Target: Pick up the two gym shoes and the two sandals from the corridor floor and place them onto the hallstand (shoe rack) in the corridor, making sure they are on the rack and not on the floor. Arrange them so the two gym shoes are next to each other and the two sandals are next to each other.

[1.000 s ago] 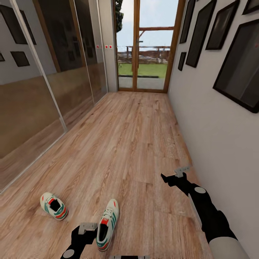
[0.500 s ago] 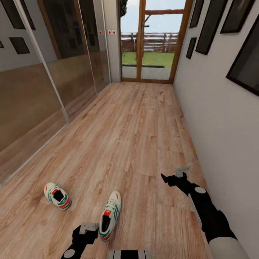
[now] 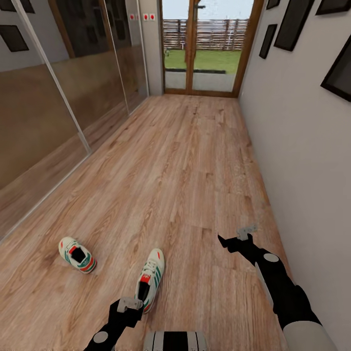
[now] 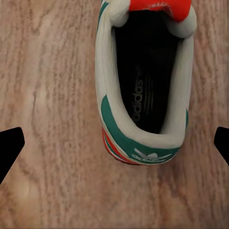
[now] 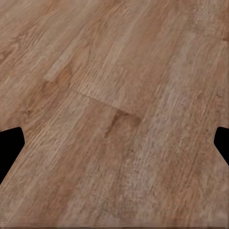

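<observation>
- The left gripper [image 4: 114, 143] had its jaws spread wide, one dark fingertip [image 4: 9, 145] at each side edge of the left wrist view, with nothing between them but floor and the heel of a shoe
- The right gripper [image 5: 114, 143] was likewise released and empty, hanging over bare corridor floor [image 3: 195, 161] near the right wall
- The nearer gym shoe [image 3: 150, 279] lay upright on the planks just beyond the left gripper [image 3: 129, 304], heel toward the robot, toe pointing away down the corridor and tilted slightly right
- In the left wrist view its heel collar sat between the fingertips, the shoe's long axis running across the line joining them, so a close would likely pinch the heel side to side
- The other gym shoe [image 3: 78, 255] lay well apart to the left, angled across the boards
- The left arm was clearly the nearer; the right was far off to the right
</observation>
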Robot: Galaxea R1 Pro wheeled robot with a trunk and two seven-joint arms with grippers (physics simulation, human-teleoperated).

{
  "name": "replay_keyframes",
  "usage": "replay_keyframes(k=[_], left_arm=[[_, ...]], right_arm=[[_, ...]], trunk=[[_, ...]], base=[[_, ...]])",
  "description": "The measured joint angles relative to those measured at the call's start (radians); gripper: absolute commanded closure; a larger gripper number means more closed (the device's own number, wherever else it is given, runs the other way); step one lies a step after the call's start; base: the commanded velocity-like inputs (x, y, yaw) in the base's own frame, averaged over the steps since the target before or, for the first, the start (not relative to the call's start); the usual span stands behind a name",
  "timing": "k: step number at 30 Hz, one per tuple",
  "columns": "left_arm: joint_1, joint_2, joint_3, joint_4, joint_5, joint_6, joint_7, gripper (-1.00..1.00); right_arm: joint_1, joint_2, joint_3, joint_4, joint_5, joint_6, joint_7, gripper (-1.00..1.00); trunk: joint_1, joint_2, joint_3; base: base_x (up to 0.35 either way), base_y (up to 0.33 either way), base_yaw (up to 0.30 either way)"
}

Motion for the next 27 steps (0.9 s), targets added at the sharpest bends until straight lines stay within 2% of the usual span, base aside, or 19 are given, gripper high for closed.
replay_keyframes(k=[2, 6, 14, 27], left_arm=[[-0.002, -0.002, -0.001, -0.001, 0.0, 0.0, -0.001, -1.0], [-0.005, -0.017, -0.004, -0.007, -0.001, -0.001, -0.004, -1.0], [-0.007, -0.024, -0.004, -0.042, -0.003, 0.009, -0.007, -1.0], [-0.007, -0.018, -0.004, -0.051, -0.006, 0.025, -0.003, -1.0]], right_arm=[[0.0, 0.0, 0.0, 0.0, 0.0, 0.0, 0.0, -1.0], [0.0, 0.0, 0.0, 0.0, 0.0, 0.0, 0.0, -1.0], [0.0, 0.0, 0.0, 0.0, 0.0, 0.0, 0.0, -1.0], [0.0, 0.001, 0.0, 0.001, 0.0, 0.0, 0.0, -1.0]], trunk=[[0.001, 0.0, -0.011], [0.001, -0.001, -0.013], [0.001, -0.001, -0.015], [0.001, -0.001, -0.015]], base=[[0.0, 0.0, 0.0], [0.0, 0.0, 0.0], [0.0, 0.0, -0.008], [0.0, 0.0, -0.173]])
